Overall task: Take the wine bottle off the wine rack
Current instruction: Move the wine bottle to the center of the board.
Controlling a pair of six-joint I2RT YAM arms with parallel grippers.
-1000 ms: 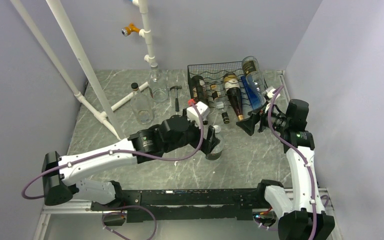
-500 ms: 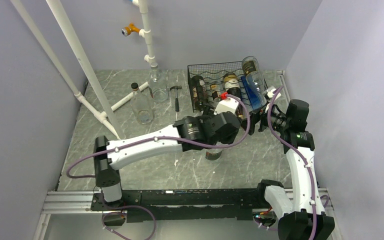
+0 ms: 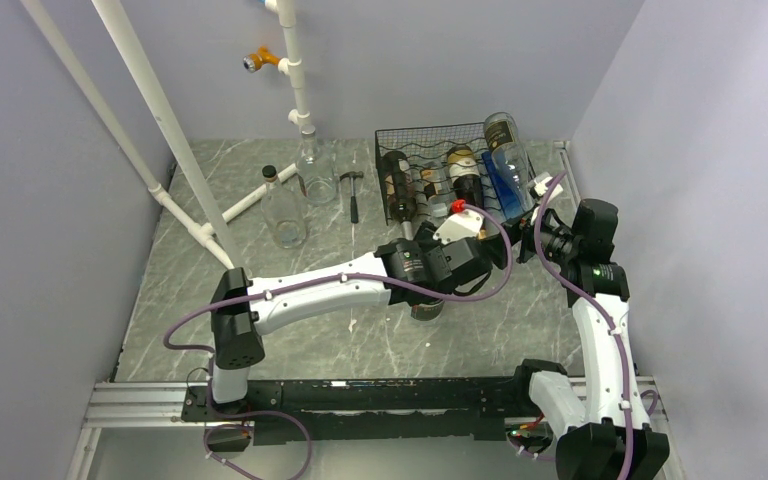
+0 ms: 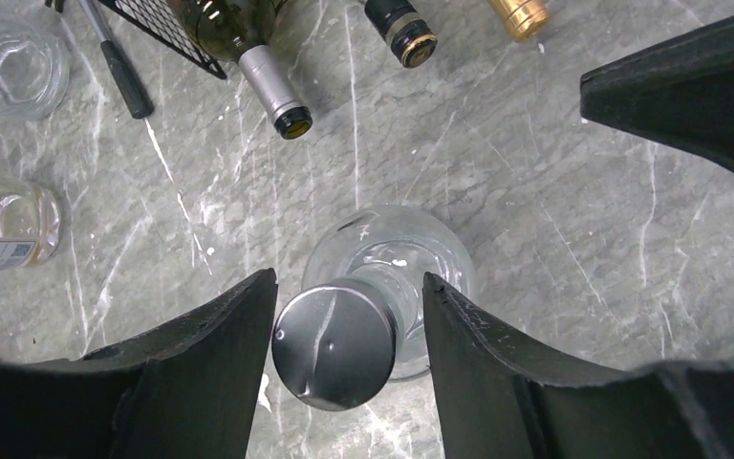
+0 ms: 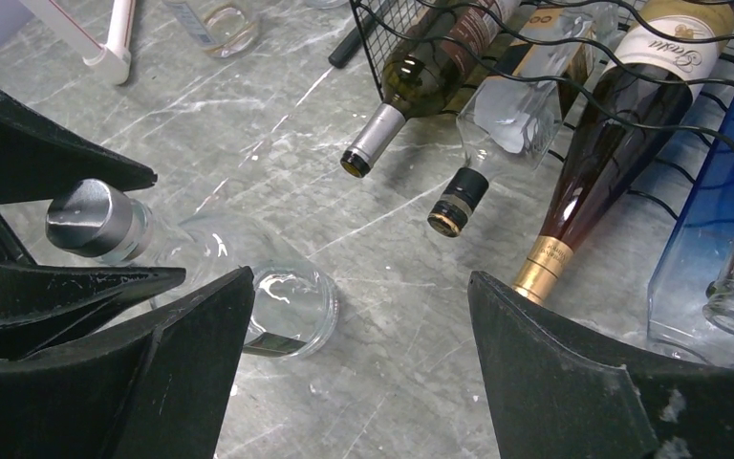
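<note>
Clear bottle [image 4: 403, 251] off the wine rack [image 3: 425, 132], other bottles [image 5: 419, 69] racked
Left gripper [image 4: 349, 287] half-open astride its cap [image 4: 334, 344]; right gripper [image 5: 361, 279] wide, empty

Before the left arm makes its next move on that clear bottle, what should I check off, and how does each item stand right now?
1. The left gripper straddles the silver cap: ok, a finger on each side.
2. Grip closed on the cap: not ok, a gap shows on one side.
3. The clear bottle stands upright on the table: ok.
4. The right gripper is open and empty: ok.
5. Several wine bottles lie in the wine rack: ok.
6. Clearance between the two arms: cannot tell.
</note>
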